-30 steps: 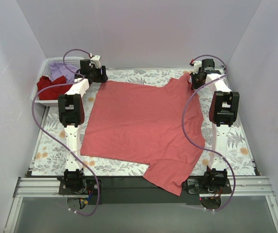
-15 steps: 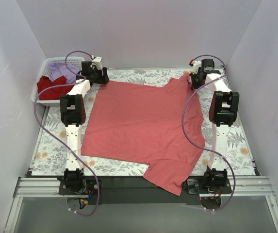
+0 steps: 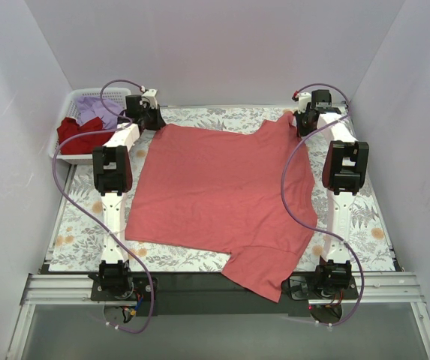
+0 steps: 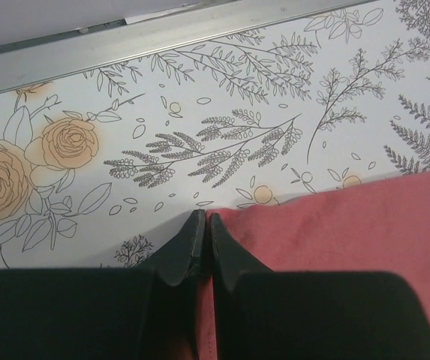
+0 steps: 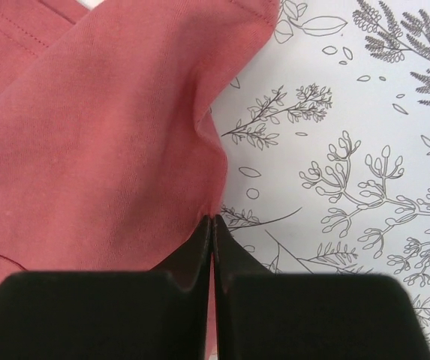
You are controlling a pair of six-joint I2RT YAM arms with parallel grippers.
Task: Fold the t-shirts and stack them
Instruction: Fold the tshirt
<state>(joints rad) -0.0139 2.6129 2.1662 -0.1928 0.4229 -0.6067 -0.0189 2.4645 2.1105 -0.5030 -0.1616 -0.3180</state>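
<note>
A large coral-red t-shirt (image 3: pixel 222 187) lies spread over the floral cloth, one sleeve hanging over the near edge. My left gripper (image 3: pixel 157 122) sits at the shirt's far left corner, shut on that corner (image 4: pixel 222 225); red fabric shows between its fingers (image 4: pixel 188 244). My right gripper (image 3: pixel 299 124) is at the far right corner, shut on the shirt's edge (image 5: pixel 124 150), with the fabric pulled up into a fold. A darker red t-shirt (image 3: pixel 78 133) and a lavender t-shirt (image 3: pixel 94 109) lie bunched in the white basket (image 3: pixel 70 158).
The grey-and-orange floral cloth (image 3: pixel 79 232) covers the table. The white lattice basket stands at the far left, beside the left arm. White walls close in on three sides. A metal rail (image 4: pixel 162 37) runs along the table's far edge.
My left gripper has closed on the shirt's far left corner; it stood open half a second ago. The right gripper and the shirt have stayed put.
</note>
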